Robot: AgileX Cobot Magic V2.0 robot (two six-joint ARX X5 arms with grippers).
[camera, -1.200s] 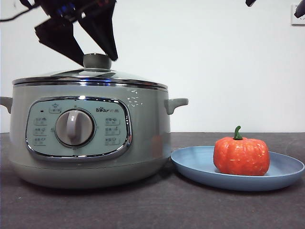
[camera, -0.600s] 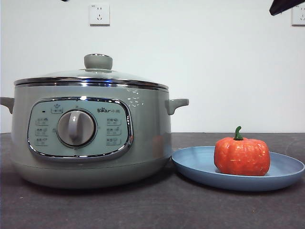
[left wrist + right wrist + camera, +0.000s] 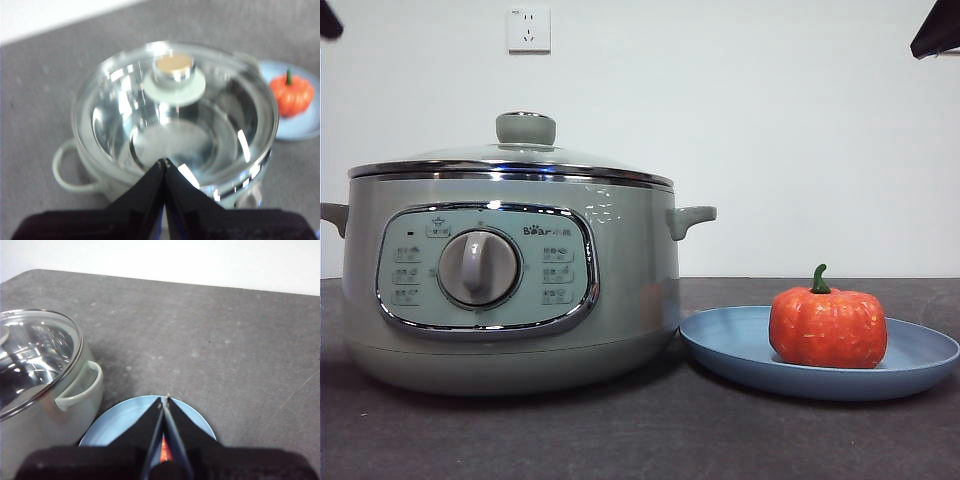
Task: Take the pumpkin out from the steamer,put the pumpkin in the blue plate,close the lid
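The pumpkin (image 3: pixel 827 329) was seen upright on the blue plate (image 3: pixel 720 345), just beside the steamer (image 3: pixel 630 290), whose lid (image 3: pixel 525 158) was seated squarely on its rim. The left gripper (image 3: pixel 164 162) hung above the pot, its jaws pressed together and empty; the right gripper (image 3: pixel 164 401), likewise closed on nothing, hung above the plate. No further move was judged necessary, and open table was left around both.

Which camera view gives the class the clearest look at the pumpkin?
The front view: the pumpkin sits sharp and whole on the blue plate, stem up. The left wrist view shows it small and blurred. In the right wrist view only an orange sliver peeks between the shut jaws.
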